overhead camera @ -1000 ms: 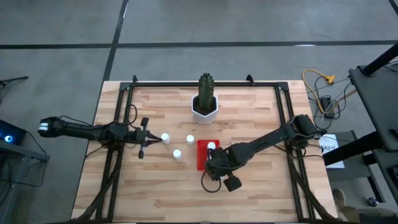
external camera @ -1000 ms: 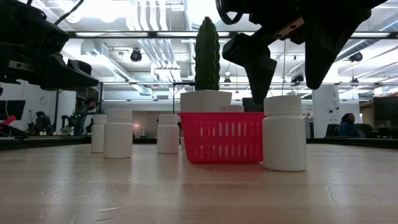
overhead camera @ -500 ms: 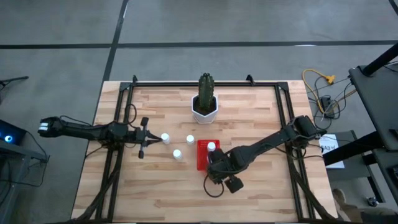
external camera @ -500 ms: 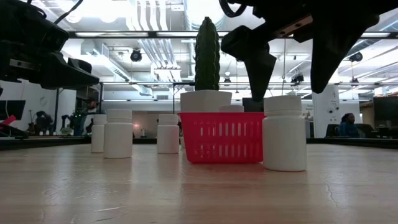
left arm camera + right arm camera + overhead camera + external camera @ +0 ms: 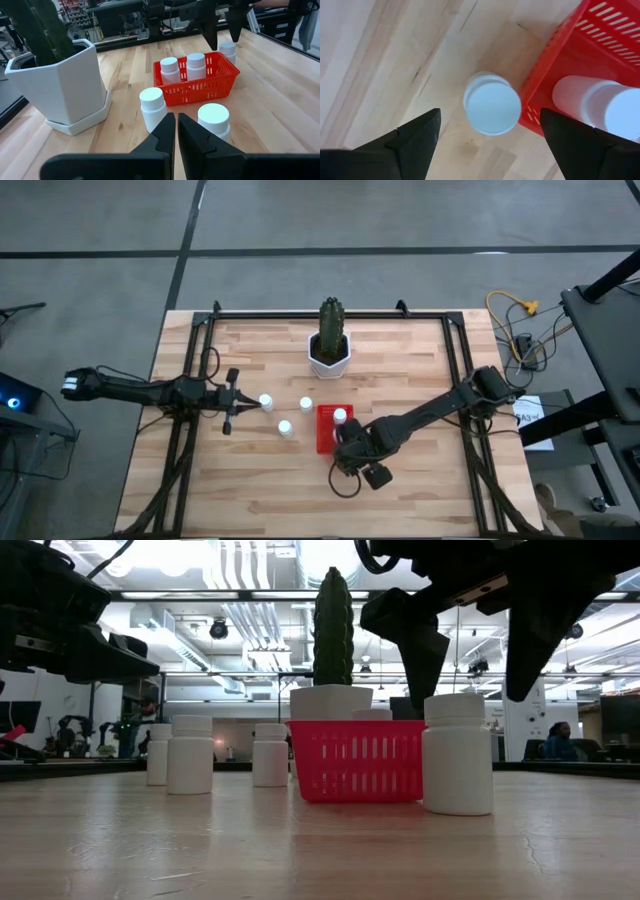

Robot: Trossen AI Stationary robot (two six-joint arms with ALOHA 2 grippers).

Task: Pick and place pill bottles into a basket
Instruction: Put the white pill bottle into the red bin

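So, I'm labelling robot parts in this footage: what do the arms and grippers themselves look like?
Both arms are slim, dark, jointed links. The left gripper has two flat black tapered fingers. The right gripper has broad black wedge-shaped fingers. A black cable loops beside the right arm, and the left arm's outer end is white.

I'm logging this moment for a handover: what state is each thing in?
Small white capped pill bottle beside the basket: upright on the table, ungrasped.
Red rectangular plastic basket: upright, holding two white bottles.
Three white bottles left of the basket: upright, untouched.
Right pincer: open, above the lone bottle.
Left pincer: shut, empty.
Green cactus in white pot: upright.
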